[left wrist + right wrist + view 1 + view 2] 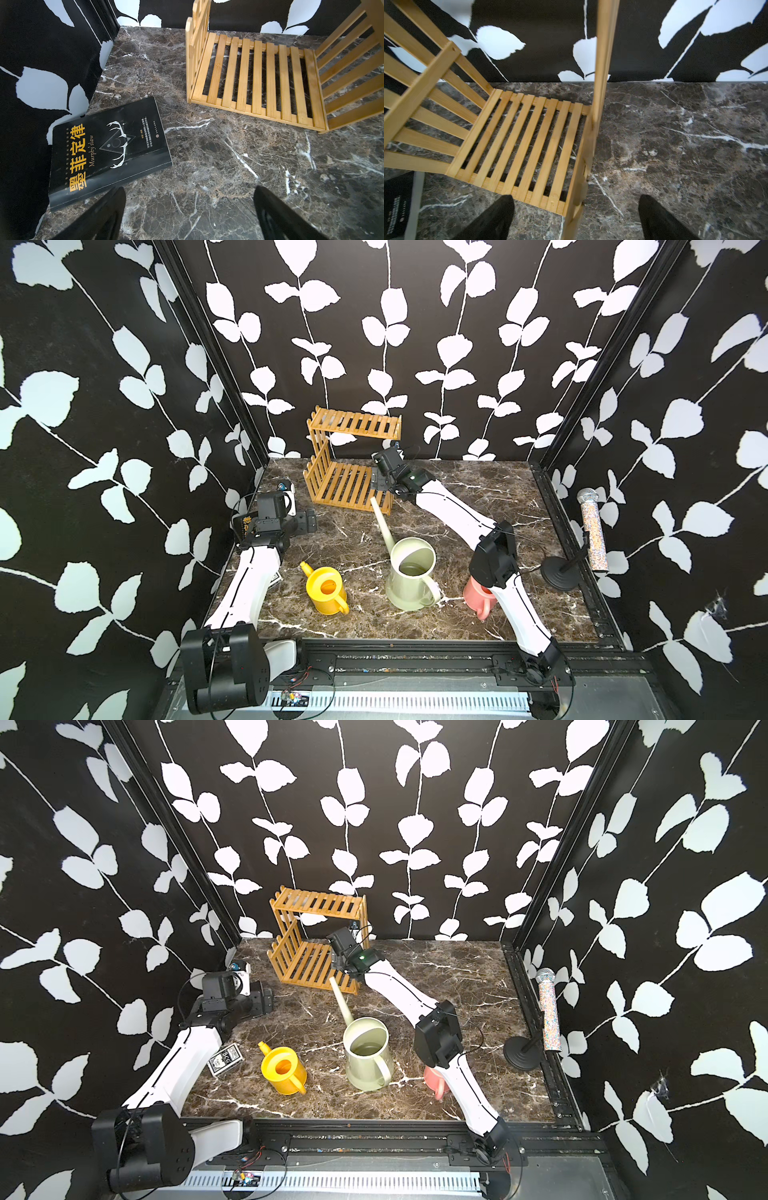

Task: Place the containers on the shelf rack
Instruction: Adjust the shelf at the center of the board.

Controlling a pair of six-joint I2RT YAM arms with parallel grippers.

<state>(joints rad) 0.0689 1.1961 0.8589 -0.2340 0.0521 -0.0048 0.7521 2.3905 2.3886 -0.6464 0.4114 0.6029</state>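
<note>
Between the wide, empty jaws of the right gripper (576,198) one side of the shelf rack (603,62) is framed edge-on, while the green watering can (409,576), yellow can (326,589) and pink can (476,599) are on the near side of the table.

A black book (108,149) is lying flat beside the leaf-patterned wall (41,62); a glittery microphone (593,531) is sitting tilted in its black stand (557,574)
</note>
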